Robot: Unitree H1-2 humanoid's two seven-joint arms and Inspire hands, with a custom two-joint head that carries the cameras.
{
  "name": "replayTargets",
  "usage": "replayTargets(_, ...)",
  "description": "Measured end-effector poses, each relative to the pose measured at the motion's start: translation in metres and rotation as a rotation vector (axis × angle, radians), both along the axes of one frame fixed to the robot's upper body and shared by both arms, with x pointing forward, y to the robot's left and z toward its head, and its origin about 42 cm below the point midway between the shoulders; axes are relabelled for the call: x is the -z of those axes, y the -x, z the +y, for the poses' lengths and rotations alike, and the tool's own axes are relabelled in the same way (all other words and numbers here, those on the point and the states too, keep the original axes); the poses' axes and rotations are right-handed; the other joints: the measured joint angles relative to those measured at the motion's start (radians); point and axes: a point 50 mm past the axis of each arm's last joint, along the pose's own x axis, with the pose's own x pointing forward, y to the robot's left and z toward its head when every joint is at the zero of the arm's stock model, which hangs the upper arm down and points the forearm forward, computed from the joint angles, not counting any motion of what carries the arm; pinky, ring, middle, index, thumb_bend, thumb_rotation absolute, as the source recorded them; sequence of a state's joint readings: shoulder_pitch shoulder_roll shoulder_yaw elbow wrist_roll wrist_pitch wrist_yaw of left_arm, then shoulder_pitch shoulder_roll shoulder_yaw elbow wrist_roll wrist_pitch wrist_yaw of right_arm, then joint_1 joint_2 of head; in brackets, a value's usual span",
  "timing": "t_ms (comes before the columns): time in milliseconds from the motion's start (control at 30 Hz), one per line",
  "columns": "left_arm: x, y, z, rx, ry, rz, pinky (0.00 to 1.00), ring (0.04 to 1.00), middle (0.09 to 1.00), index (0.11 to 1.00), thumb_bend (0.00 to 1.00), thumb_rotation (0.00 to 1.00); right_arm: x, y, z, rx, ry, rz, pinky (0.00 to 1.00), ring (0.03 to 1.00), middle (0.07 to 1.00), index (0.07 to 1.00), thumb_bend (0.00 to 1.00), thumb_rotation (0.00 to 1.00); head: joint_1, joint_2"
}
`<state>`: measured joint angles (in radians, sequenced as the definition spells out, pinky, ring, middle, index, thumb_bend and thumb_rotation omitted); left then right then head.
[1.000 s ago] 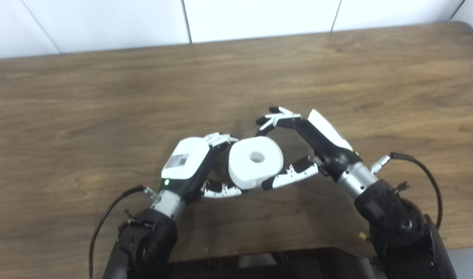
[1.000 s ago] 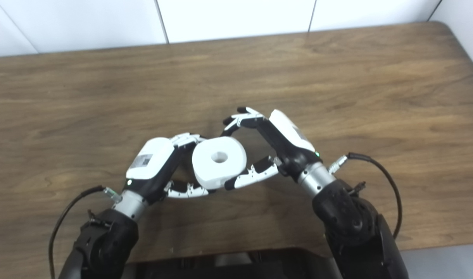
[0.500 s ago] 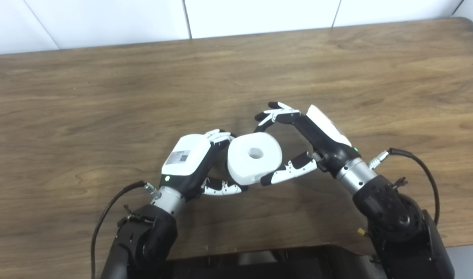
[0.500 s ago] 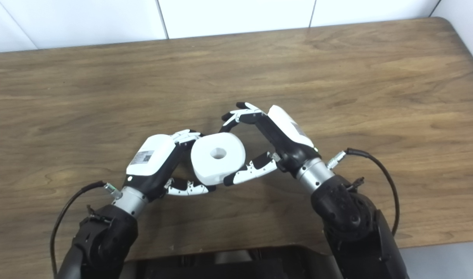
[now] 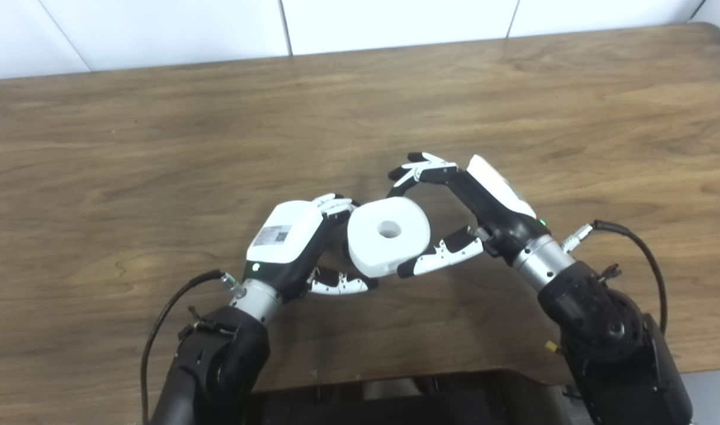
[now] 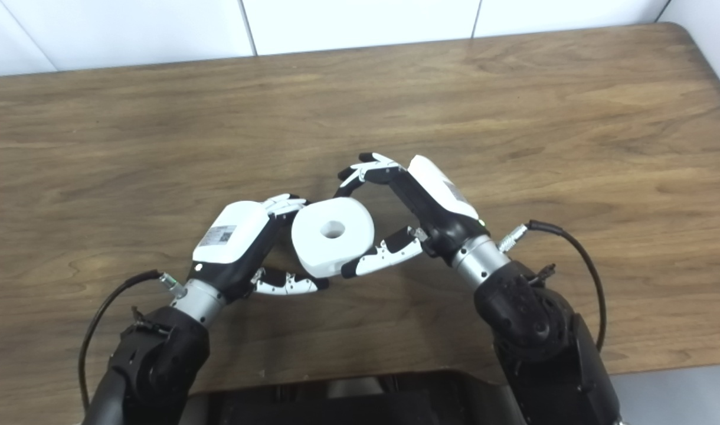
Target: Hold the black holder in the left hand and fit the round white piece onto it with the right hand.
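stage: fit under way, seating unconfirmed | round white piece between both hands, above counter near its front edge | left hand curled behind it, black holder hidden, grip unclear | right hand fingers cradle the piece

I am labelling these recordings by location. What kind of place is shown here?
Probably a lab or test room, not a home: a bare wooden table, a plain white panelled wall behind it, and only the round white piece between both hands.
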<state>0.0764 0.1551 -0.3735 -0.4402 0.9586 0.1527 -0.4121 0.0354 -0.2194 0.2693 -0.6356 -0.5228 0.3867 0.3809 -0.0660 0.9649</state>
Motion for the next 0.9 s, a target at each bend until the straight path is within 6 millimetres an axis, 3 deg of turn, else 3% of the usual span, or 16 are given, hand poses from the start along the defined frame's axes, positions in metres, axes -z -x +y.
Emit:
replayTargets(200, -0.0005, -0.0002, 0.0010, -0.001, 0.002, 0.004, 0.83, 0.900, 0.834, 0.631, 0.78, 0.19, -0.0005, -0.0023, -0.0037, 0.007, 0.009, -0.003, 0.84, 0.937, 0.785, 0.483, 0.52, 0.13, 0.002, 0.003)
replayTargets(633, -0.0006, 0.0003, 0.0006, 0.000, -0.040, -0.001, 0.85, 0.892, 0.825, 0.640, 0.79, 0.20, -0.0002, -0.0019, -0.0034, -0.004, -0.008, 0.006, 0.84, 0.938, 0.789, 0.483, 0.52, 0.14, 0.002, 0.003)
replayTargets(800, -0.0012, -0.0001, 0.0008, 0.003, -0.066, -0.006, 0.85, 0.891, 0.818, 0.600, 0.77, 0.16, -0.0001, -0.0017, -0.0037, -0.007, -0.010, 0.008, 0.83, 0.939, 0.789, 0.483, 0.52, 0.14, 0.002, 0.005)
replayTargets(833, -0.0013, -0.0002, 0.0008, 0.003, -0.067, -0.007, 0.85, 0.891, 0.817, 0.548, 0.65, 0.12, -0.0001, -0.0017, -0.0037, -0.007, -0.010, 0.008, 0.83, 0.939, 0.789, 0.483, 0.52, 0.14, 0.002, 0.005)
replayTargets(900, -0.0013, -0.0002, 0.0009, 0.003, -0.068, -0.007, 0.85, 0.892, 0.814, 0.504, 0.55, 0.08, -0.0001, -0.0017, -0.0038, -0.008, -0.010, 0.009, 0.83, 0.938, 0.788, 0.483, 0.52, 0.14, 0.003, 0.008)
